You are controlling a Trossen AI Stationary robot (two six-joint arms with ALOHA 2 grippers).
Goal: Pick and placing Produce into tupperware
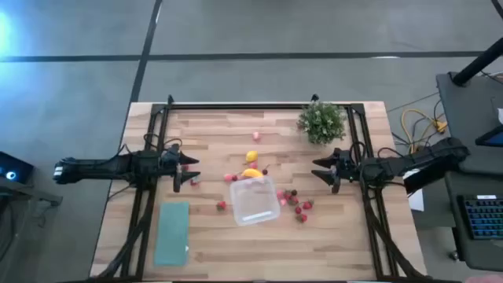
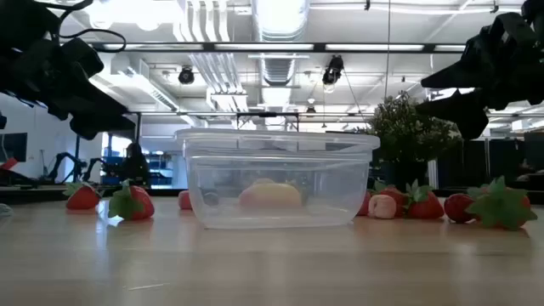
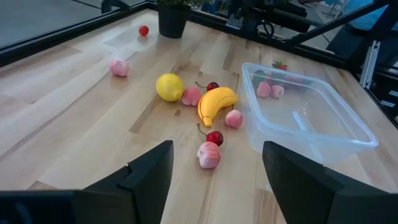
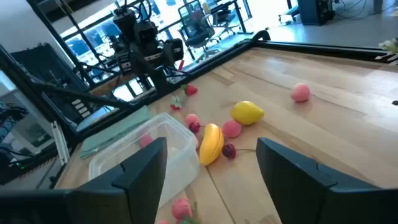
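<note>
Clear tupperware (image 2: pixel 276 178) blurring fruit behind, strawberry (image 2: pixel 7 163) cut off at edge

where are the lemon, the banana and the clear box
lemon (image 3: pixel 169 86), left wrist view, middle of its yellow body
banana (image 3: pixel 214 102), left wrist view, middle of its curve
clear box (image 3: pixel 348 127), left wrist view, its near rim

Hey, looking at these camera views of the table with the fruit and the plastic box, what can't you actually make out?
- Low view: the fruit behind the tupperware shows only as a yellow-pink smear through its wall.
- High view: the red pieces beside the box are too small to count.
- Left wrist view: the potted plant is cut off by the picture's edge; only its pot shows.
- Right wrist view: the teal mat is partly hidden behind the box.
</note>
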